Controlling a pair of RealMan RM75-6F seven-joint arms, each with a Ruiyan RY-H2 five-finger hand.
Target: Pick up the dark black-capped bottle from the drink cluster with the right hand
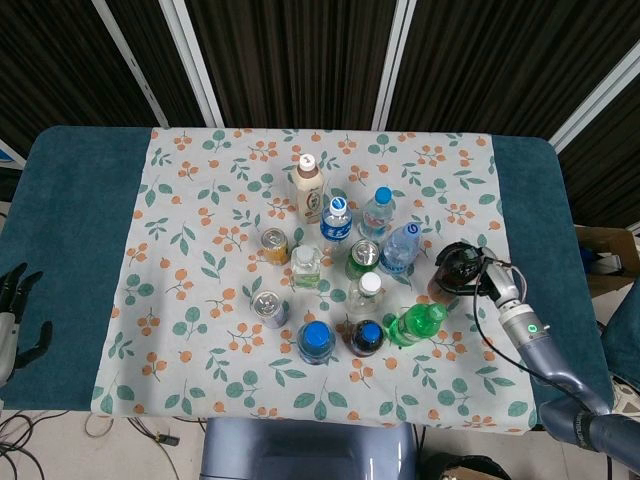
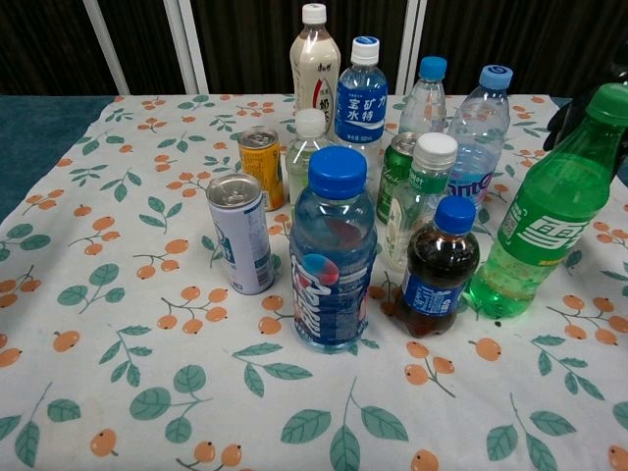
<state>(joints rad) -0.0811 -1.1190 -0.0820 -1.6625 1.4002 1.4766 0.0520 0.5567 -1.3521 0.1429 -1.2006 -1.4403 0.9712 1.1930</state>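
The dark black-capped bottle point(image 1: 452, 268) is at the right edge of the drink cluster, right of the clear blue-capped bottle point(image 1: 402, 247). My right hand point(image 1: 470, 272) grips it, fingers wrapped round its body, and hides most of the bottle. In the chest view only a dark sliver of hand or bottle shows behind the neck of the green bottle point(image 2: 545, 211), at the right edge. My left hand point(image 1: 15, 318) hangs open over the table's left end, holding nothing.
The green bottle point(image 1: 415, 322) stands just in front of the right hand. A small blue-capped cola bottle point(image 1: 366, 337), a big blue-capped bottle point(image 1: 316, 342), a white-capped bottle point(image 1: 369, 290) and several cans and bottles crowd the floral cloth point(image 1: 200, 200).
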